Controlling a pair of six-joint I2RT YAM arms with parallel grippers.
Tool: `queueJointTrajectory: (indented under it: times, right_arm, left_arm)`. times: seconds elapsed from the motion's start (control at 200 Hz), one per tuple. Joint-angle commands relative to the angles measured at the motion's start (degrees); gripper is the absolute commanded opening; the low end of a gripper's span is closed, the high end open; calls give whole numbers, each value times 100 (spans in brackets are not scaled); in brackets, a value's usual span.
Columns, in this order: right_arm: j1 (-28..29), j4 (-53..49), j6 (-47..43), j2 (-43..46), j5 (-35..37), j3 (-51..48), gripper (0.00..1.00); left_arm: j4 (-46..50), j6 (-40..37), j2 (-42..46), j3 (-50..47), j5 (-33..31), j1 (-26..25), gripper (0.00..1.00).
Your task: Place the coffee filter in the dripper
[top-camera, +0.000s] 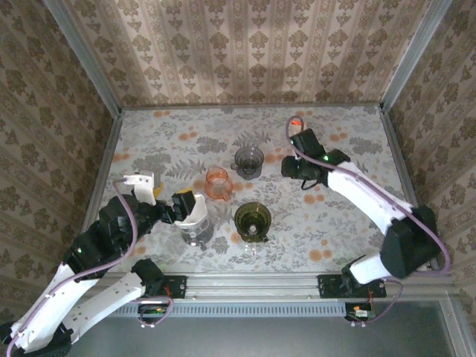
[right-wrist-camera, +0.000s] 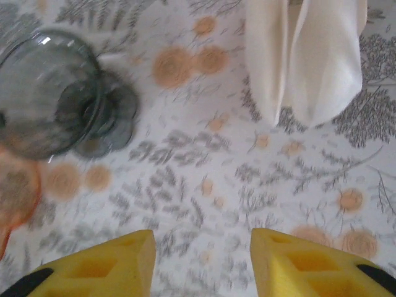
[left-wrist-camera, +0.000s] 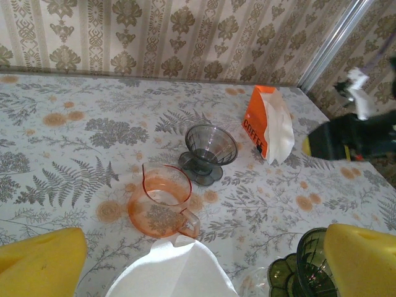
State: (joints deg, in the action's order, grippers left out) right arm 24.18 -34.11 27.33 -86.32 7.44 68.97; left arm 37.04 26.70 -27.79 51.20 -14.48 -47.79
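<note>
Filter (top-camera: 192, 214) was noted at the mouth of the clear dripper (top-camera: 198, 235), near the front edge of the desk (top-camera: 149, 141). Whether it was fully seated could not be told. Left gripper (top-camera: 170, 198) was seen spread wide on either side of the paper, with nothing clasped. Right gripper (right-wrist-camera: 201, 238) was likewise spread and empty, held over bare desk near the coffee bag.

Risks judged: the paper cone appeared to stand proud of the rim, so it could be tipped out if a finger were dragged across its edge on the way out. The clear dripper looked light, and a nudge might be enough for it to be shoved or toppled. A straight lift would be favoured.

Surroundings: green dripper (top-camera: 253, 221) was found just beside the clear one, on its right, and could be clipped by a sideways swing. Orange jug (top-camera: 217, 183) and grey dripper (top-camera: 249, 159) were set further back, out of the way.
</note>
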Motion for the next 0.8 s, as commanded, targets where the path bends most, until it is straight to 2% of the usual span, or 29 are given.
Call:
queueJointTrajectory:
  times: [0.0, 0.285, 0.515, 0.795]
  right_arm:
    - [-285, 275, -366, -517, 297, 776, 42]
    - [-656, -368, -909, -2010, 844, 2524, 25]
    - [-723, -631, -1242, -2559, 1029, 3138, 22]
    - [-735, -739, -1502, -2814, 1227, 3276, 22]
  left_arm:
    - [-52, -154, 32, 42, 77, 50, 100]
    - [-69, -198, 2, -62, 46, 62, 100]
    - [-74, -238, -90, -93, 25, 64, 100]
    - [-145, -256, -170, -115, 15, 73, 100]
